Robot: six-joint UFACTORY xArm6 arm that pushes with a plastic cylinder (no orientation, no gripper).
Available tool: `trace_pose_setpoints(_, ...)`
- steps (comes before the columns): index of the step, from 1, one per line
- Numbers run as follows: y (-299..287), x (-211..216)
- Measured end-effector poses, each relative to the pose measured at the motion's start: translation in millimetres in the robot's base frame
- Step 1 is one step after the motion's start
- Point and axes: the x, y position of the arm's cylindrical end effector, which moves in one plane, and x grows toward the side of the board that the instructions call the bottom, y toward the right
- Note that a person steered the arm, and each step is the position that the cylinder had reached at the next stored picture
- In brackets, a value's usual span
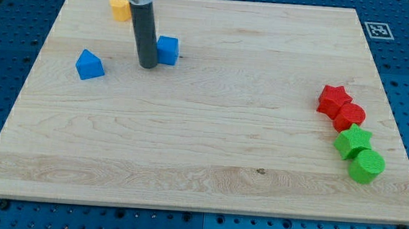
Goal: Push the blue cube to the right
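The camera view shows 7 blocks on the wooden surface (202, 150): 2 blue, 2 red, 2 green, 1 orange. The blue cube (168, 50) sits upper left, touching my tip (148, 66) on its left. The rod stands upright. No pincer exists here, so its opening cannot be told. A blue wedge-like block (89, 64) lies further left.

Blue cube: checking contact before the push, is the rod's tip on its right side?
No, my tip sits at the left side of the blue cube.
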Motion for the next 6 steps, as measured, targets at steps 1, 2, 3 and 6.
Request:
trace_pose_setpoints(1,-23,-4)
trace_pose_setpoints(2,-24,-18)
trace_pose_setpoints(3,-13,-36)
trace_pose_setpoints(6,29,-10)
